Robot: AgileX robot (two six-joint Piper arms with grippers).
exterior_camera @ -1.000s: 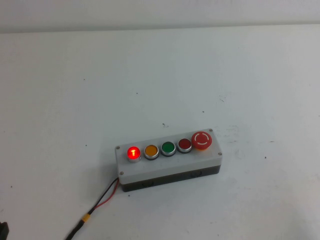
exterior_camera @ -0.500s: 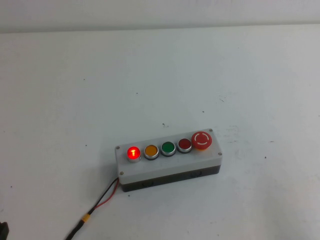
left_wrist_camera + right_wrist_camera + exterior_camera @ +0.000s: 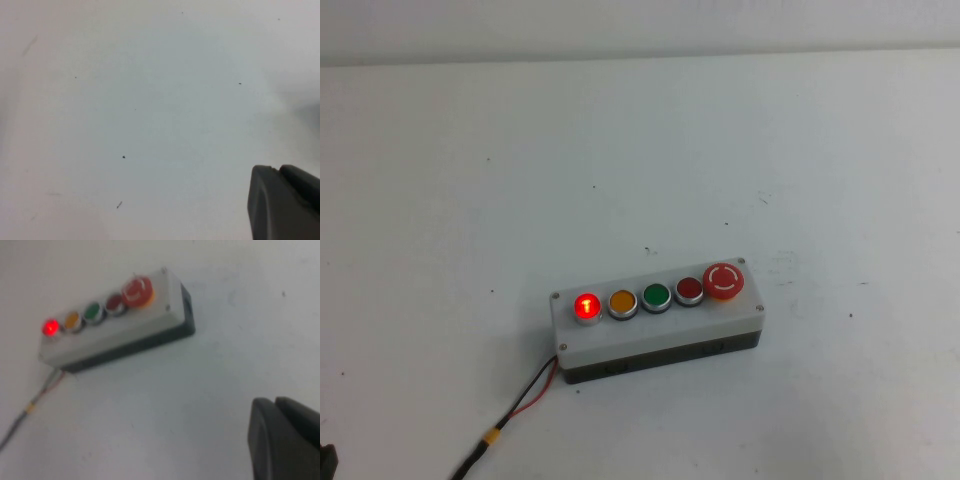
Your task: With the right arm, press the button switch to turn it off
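1. I see the button switch (image 3: 587,307) glowing red at the left end of the grey box (image 3: 655,340) on the white table (image 3: 640,150).
2. My right gripper (image 3: 285,440) hovers well apart from the box; it is clenched.
3. My left gripper (image 3: 282,202) hangs over bare table; it is likewise clenched.

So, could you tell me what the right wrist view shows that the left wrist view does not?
Only the right wrist view shows the grey box, its glowing button switch, the other buttons, the wires and a corner of the right gripper, apart from the box. Only the left wrist view shows a corner of the left gripper over bare surface. Both share the white table.
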